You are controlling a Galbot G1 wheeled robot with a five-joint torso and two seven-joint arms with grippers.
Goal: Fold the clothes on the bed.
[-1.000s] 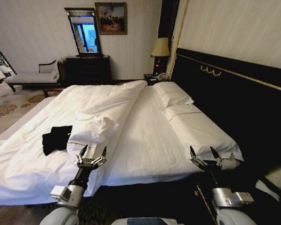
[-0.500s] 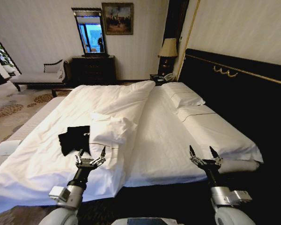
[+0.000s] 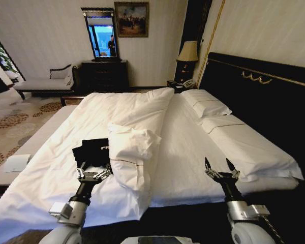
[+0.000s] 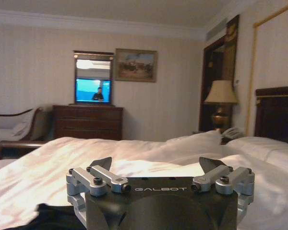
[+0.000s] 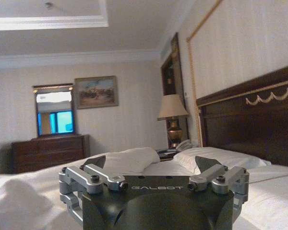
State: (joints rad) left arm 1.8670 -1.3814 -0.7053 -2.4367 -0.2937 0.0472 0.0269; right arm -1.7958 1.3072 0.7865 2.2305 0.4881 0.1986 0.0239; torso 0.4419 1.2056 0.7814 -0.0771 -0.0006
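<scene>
Black T-shirt bunched on the bed, both claws released and empty, nothing grasped yet.

The bed [image 3: 193, 147] is seen spread wide with white sheets; a rumpled white duvet [image 3: 134, 147] is heaped down its middle, pillows [image 3: 206, 103] are stacked by the dark headboard [image 3: 264, 96]. The clothes [image 3: 91, 151], one small black T-shirt, are found crumpled on the robot's left part of the bed, touching a loose white pillow. The left gripper [image 3: 93, 172] is held just in front of the shirt, fingers spread, empty; the right gripper [image 3: 219, 168] is held over the near right bed edge, well apart from the shirt, fingers spread too. The shirt is judged light, limp, non-fragile, likely to sag and slide on sheets; best pinched at a shoulder or hem edge, thin layer only, so the sheet is not caught.
</scene>
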